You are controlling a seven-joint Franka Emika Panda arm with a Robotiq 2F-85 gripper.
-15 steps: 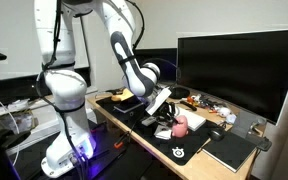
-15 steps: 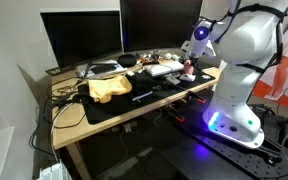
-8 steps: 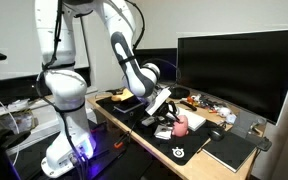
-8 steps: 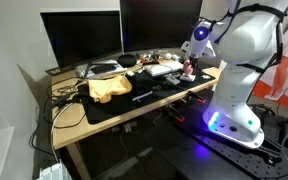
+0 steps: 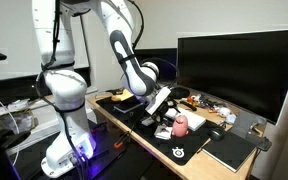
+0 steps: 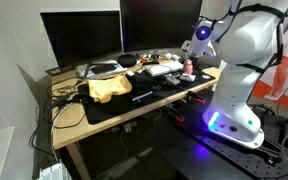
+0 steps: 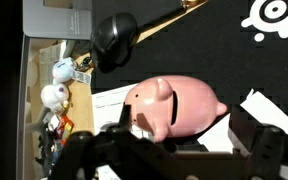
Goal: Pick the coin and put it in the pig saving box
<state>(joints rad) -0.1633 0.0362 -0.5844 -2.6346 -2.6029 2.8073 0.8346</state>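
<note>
Pig saving box [image 7: 179,105], smooth, pink and rounded with one ear showing, sits just beyond the spread fingers [image 7: 269,148].

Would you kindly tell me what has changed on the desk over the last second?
The gripper opened wide and rose slightly. The gripper hangs over the pig saving box as before, now with its jaws open on either side of the pig in the wrist view. The pig sits on the same spot of the desk in both exterior views. Nothing was taken hold of or let go.
</note>
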